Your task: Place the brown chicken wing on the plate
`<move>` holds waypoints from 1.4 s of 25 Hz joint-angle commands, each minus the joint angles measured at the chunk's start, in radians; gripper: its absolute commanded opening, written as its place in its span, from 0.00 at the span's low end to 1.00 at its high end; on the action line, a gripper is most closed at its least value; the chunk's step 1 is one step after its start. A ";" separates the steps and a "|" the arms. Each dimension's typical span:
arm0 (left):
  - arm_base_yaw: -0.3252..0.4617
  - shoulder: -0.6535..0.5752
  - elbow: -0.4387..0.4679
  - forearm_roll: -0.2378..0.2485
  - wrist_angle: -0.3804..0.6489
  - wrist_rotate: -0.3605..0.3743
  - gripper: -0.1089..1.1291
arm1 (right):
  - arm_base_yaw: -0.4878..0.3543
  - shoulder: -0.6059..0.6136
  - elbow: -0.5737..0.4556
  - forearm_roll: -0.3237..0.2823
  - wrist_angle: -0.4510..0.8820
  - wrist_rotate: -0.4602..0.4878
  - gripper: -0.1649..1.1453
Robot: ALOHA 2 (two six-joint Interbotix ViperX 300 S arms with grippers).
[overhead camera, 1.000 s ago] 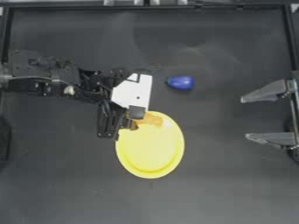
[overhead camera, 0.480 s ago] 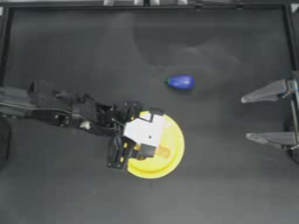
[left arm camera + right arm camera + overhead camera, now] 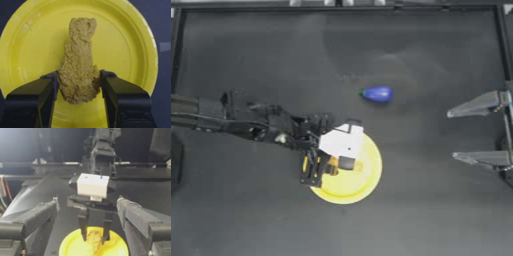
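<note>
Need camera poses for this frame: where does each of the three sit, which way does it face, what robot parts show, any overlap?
Top view: above the table, looking straight down; left arm reaches in to the plate, right gripper parked open at the right edge, blue object nearby.
Left wrist view: along the left gripper; its jaws clamp the brown chicken wing over the plate.
Right wrist view: across the table past its own jaws, toward the left gripper.
Shared: all three show the plate; both wrist views show the wing.
</note>
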 commanded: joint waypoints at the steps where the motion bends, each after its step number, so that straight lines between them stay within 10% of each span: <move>1: -0.002 -0.028 -0.011 -0.003 -0.006 -0.002 0.31 | 0.002 0.005 -0.009 0.003 -0.003 0.000 0.89; 12: -0.009 -0.017 -0.021 -0.005 -0.006 -0.002 0.94 | 0.000 0.005 -0.012 0.002 -0.003 0.000 0.89; 35: 0.043 -0.295 0.025 0.037 0.000 0.000 0.85 | 0.000 -0.005 -0.011 -0.003 -0.003 -0.005 0.89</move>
